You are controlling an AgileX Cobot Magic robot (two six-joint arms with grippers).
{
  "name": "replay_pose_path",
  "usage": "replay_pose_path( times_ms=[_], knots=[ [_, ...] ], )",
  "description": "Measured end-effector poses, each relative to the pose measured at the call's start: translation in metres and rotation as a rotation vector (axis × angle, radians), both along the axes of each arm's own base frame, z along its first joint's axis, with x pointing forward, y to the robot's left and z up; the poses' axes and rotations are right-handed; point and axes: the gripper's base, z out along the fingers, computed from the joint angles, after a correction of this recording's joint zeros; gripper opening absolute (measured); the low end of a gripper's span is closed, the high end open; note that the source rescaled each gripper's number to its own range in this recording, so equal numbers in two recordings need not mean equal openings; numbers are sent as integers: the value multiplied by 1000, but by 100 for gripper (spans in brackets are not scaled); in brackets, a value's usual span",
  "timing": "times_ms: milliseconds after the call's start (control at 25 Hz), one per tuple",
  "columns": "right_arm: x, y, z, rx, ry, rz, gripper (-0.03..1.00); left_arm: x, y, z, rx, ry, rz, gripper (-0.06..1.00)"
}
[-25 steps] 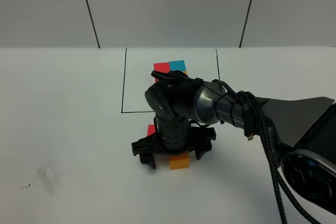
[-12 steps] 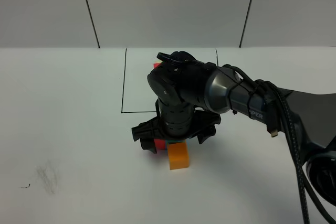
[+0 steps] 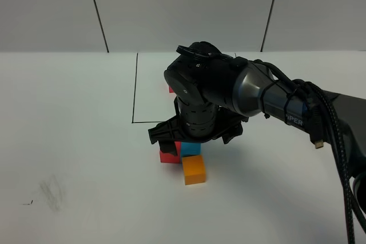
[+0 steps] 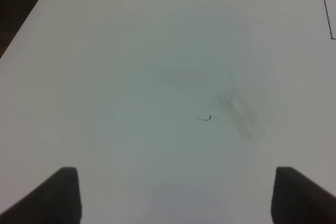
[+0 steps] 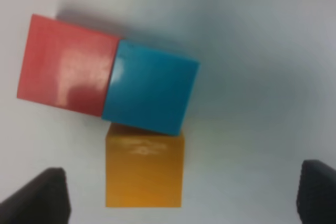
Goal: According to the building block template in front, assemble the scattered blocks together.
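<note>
The three loose cubes sit together on the white table, just outside the near edge of the black outline drawn on it. The red cube and the blue cube lie side by side, touching along one face, red on the left of blue in the high view. The orange cube sits on the near side of the blue one and touches it; in the right wrist view it looks a little off square with the blue cube's edge. The right gripper hangs directly above the blue cube, its fingers spread wide and holding nothing, with fingertips dark at the edges of the wrist view and clear of all three cubes. The template lies inside the outline, beyond the cubes, and only a red corner of it shows behind the arm. The left gripper is released too, over bare table far to the left of the cubes, near a faint grey smudge and a small black mark.
</note>
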Motion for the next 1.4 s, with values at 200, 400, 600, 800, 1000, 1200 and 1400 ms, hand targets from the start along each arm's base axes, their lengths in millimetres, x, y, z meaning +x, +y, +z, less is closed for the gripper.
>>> replay_pose_path(
  times_ms=[200, 400, 600, 800, 1000, 1200, 1400],
  knots=[
    [-1, -1, 9, 11, -17, 0, 79, 0, 0, 0, 0, 0, 0, 100],
    [-3, -7, 25, -8, -40, 2, 78, 0, 0, 0, 0, 0, 0, 100],
    [-6, -17, 38, -75, -58, 1, 78, 0, 0, 0, 0, 0, 0, 100],
    [-5, -26, 59, -112, -145, 22, 78, 0, 0, 0, 1, 0, 0, 100],
    [-3, -41, 87, -168, -242, 99, 78, 0, 0, 0, 1, 0, 0, 100],
    [6, -72, 114, -190, -274, 155, 76, 0, 0, 0, 1, 0, 0, 100],
    [13, -105, 137, -222, -295, 209, 68, 0, 0, 0, 2, 0, -1, 100]
  ],
)
